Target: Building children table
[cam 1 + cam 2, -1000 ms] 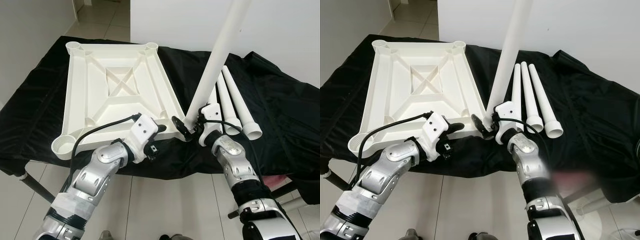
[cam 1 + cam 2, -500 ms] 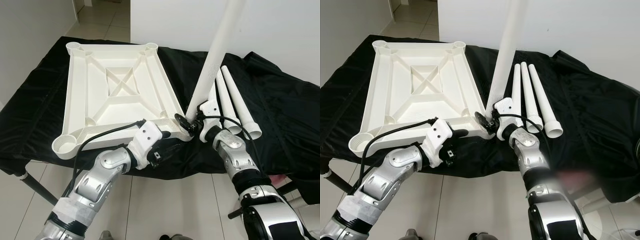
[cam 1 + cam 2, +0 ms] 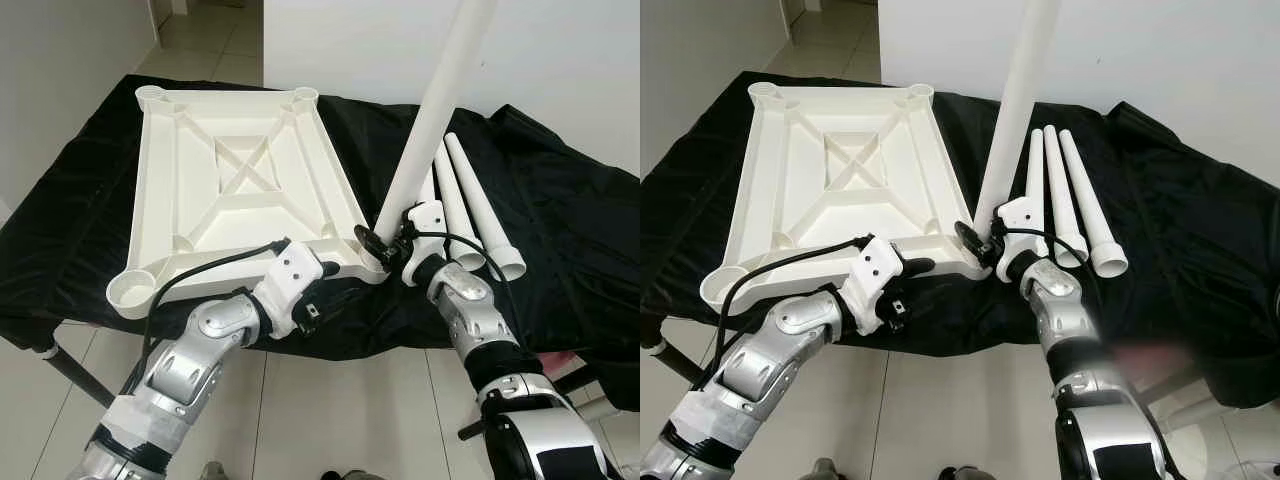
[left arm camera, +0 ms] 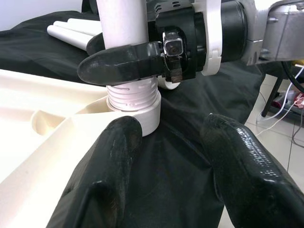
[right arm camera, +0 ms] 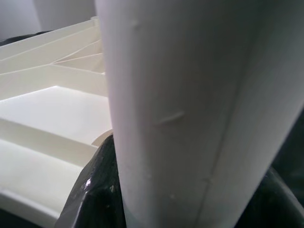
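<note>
Left claw (image 4: 171,156) advanced, spread, under corner socket (image 4: 135,116) | right claw (image 3: 378,250) pinching leg (image 3: 430,120)

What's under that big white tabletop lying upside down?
A black cloth lies under the tabletop and spreads out around it. Whatever stand holds them up is covered by the cloth; a dark leg pokes out below at the robot's left.

I see my right claw (image 3: 374,250) and the upright leg (image 3: 432,120) blocking the near corner socket (image 4: 135,117), bare cloth (image 3: 560,220) free further right.
</note>
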Motion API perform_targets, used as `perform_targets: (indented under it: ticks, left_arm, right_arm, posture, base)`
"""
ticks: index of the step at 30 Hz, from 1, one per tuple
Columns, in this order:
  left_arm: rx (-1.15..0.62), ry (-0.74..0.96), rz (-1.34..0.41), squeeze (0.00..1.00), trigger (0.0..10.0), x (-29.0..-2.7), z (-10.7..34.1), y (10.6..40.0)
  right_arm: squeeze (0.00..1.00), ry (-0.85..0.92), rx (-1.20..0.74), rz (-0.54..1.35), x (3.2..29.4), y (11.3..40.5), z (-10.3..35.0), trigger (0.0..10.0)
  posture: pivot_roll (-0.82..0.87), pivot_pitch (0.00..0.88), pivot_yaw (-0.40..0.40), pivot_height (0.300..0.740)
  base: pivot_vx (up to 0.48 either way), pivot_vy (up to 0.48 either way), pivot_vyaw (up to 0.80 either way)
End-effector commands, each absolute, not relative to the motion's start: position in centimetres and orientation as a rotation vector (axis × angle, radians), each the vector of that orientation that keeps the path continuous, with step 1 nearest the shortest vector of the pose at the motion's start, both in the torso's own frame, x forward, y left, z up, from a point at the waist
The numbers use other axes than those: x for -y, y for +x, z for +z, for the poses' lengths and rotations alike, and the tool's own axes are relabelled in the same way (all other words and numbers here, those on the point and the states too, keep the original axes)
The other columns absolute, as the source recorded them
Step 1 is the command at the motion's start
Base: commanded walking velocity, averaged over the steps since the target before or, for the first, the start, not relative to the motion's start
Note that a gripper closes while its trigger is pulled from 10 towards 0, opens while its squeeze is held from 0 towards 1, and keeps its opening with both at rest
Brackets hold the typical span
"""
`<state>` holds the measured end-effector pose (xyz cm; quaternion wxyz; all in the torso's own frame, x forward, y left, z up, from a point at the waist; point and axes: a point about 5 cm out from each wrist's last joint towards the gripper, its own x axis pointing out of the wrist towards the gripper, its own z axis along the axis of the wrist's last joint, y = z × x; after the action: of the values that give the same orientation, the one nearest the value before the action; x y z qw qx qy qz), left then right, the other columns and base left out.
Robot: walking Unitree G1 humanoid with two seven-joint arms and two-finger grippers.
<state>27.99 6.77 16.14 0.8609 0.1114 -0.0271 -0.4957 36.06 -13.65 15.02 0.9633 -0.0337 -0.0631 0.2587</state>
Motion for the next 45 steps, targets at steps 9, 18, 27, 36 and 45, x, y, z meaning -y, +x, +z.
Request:
perform_targets:
  ticks: [9, 18, 27, 36, 45]
  left_arm:
    - [0.037, 0.262, -1.045, 0.0, 10.0, -8.1, 16.2, 29.0]
    - [0.04, 0.27, -1.033, 0.0, 10.0, -8.4, 16.4, 29.4]
    - [0.046, 0.27, -1.038, 0.0, 10.0, -8.4, 16.5, 29.7]
    - [0.056, 0.261, -1.059, 0.0, 10.0, -8.2, 16.6, 29.4]
    - [0.069, 0.242, -1.072, 0.0, 10.0, -8.1, 16.9, 29.4]
  right_arm:
    - [0.0, 0.054, 0.048, 0.105, 13.0, 34.7, 13.3, 10.0]
    - [0.0, 0.129, 0.042, -0.059, 10.7, 33.0, 13.5, 10.0]
    - [1.0, 0.117, 0.056, -0.063, 10.8, 32.8, 14.5, 10.0]
    - [1.0, 0.137, 0.08, 0.006, 11.8, 33.1, 15.0, 10.0]
    - [0.0, 0.09, 0.12, 0.231, 12.8, 33.5, 15.6, 10.0]
  posture:
    - [0.04, 0.068, -0.08, 0.74]
    - [0.04, 0.067, -0.077, 0.74]
    - [0.03, 0.07, -0.079, 0.74]
    - [0.03, 0.069, -0.081, 0.74]
    - [0.03, 0.069, -0.078, 0.74]
  base:
    - [0.0, 0.0, 0.0]
    - [0.0, 0.0, 0.0]
    - [0.0, 0.0, 0.0]
    - [0.0, 0.0, 0.0]
    - [0.0, 0.0, 0.0]
